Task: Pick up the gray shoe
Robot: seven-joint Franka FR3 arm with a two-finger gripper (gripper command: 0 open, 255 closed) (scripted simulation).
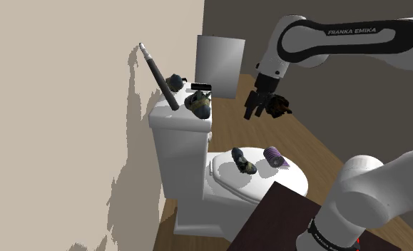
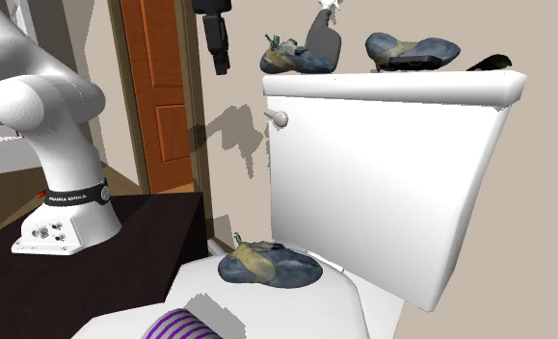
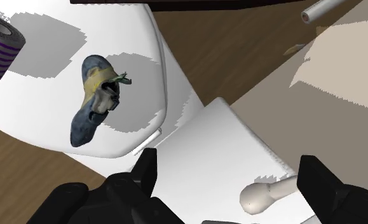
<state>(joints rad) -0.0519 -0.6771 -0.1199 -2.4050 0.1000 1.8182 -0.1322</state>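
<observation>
Ok, gripper (image 1: 253,113) wide open, nothing held, hovers nr toilet tank (image 1: 180,132) on shoulder view's right; gray shoe (image 1: 243,162) lies on toilet lid (image 1: 222,178) well below it, beside purple roll (image 1: 274,158)

A white toilet (image 1: 183,151) stood against a beige wall (image 1: 55,107) on a wooden floor (image 1: 292,140); a purple striped roll (image 1: 274,158) lay on its lid, a dark rod (image 1: 159,77) slanted up from the tank top
</observation>
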